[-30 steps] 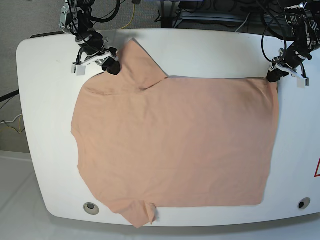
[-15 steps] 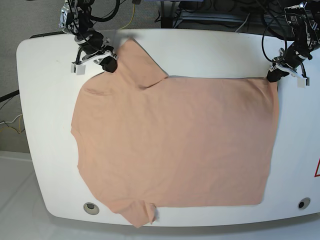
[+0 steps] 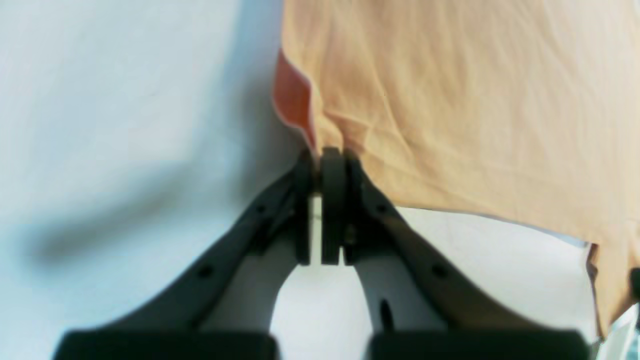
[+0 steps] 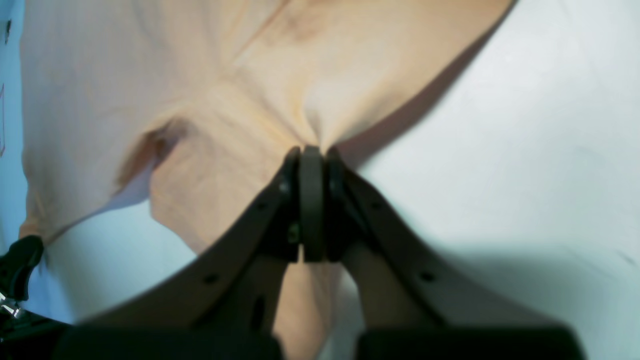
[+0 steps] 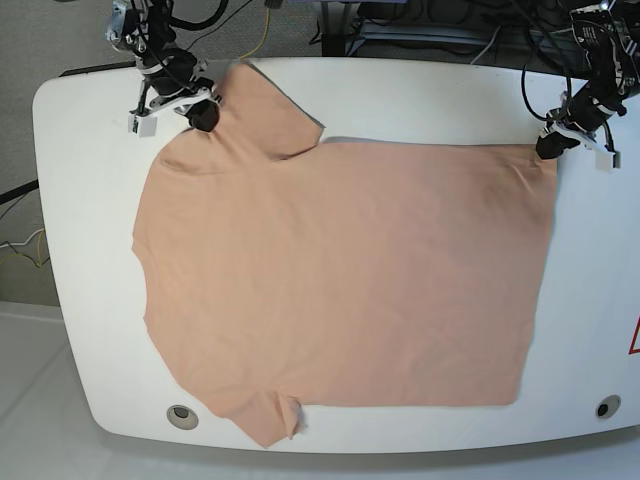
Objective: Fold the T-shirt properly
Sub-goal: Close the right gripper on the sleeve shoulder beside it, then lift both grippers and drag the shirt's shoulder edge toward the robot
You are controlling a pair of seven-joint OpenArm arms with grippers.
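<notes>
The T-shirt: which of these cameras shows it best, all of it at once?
The base view: there the whole T-shirt lies spread on the white table, both sleeves and the hem visible. The left wrist view shows only a corner pinched in the left gripper; the right wrist view shows only the sleeve area pinched in the right gripper.

Both arms look the same tbh: the left gripper [image 3: 322, 165] and right gripper [image 4: 312, 162] have matte black curved fingers with small round screw holes and flat black rubbery pads. White plastic brackets near the wrists, black cables looping off toward 12 o'clock.
</notes>
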